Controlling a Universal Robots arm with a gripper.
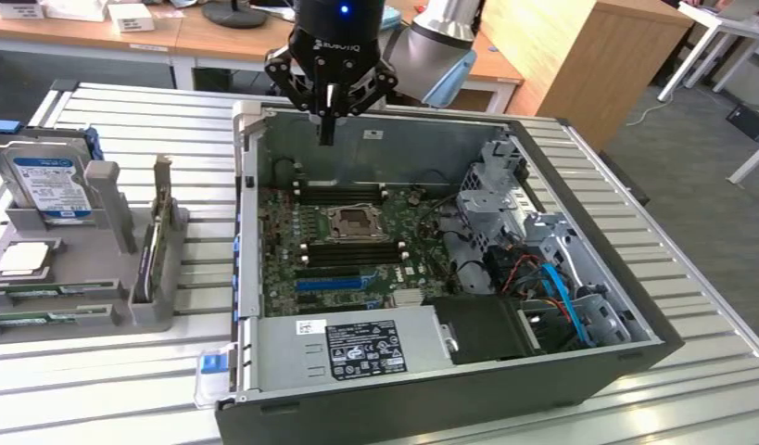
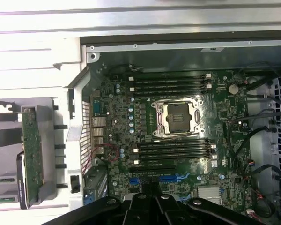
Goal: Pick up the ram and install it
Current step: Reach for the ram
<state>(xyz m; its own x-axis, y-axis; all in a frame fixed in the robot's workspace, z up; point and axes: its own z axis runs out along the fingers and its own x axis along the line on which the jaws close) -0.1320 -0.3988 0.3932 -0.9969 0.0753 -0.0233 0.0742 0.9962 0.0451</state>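
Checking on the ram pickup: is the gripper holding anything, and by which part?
Nothing is held. The gripper hangs over the open computer case, jaws shut with nothing between them.

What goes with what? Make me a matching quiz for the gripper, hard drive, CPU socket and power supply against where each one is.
1 gripper
2 hard drive
3 CPU socket
4 power supply

A between the memory slots
B upright in the grey holder beside the case
C shut, hanging above the open case
D inside the case, black label

Pairs: 1-C, 2-B, 3-A, 4-D
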